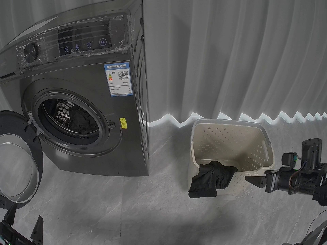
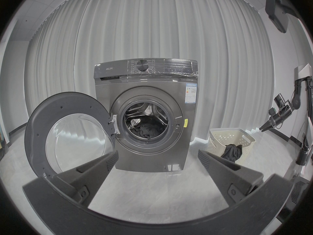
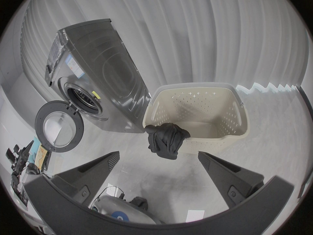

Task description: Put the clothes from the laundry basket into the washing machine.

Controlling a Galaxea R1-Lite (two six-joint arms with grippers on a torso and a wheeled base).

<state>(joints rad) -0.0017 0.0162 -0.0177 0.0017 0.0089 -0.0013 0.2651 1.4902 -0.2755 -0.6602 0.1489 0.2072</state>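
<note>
Right end effector (image 1: 252, 181) hangs open, empty, beside the laundry basket (image 1: 235, 143); left end effector (image 2: 156, 155) open too. We see dark clothes (image 1: 80, 119) in the washing machine (image 1: 131, 147); one dark garment (image 1: 211, 180), draped on the basket rim, is left to load.

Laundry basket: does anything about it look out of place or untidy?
Yes. A dark garment is draped over the near rim of the laundry basket, hanging mostly outside instead of lying inside. The basket itself stands upright.
</note>
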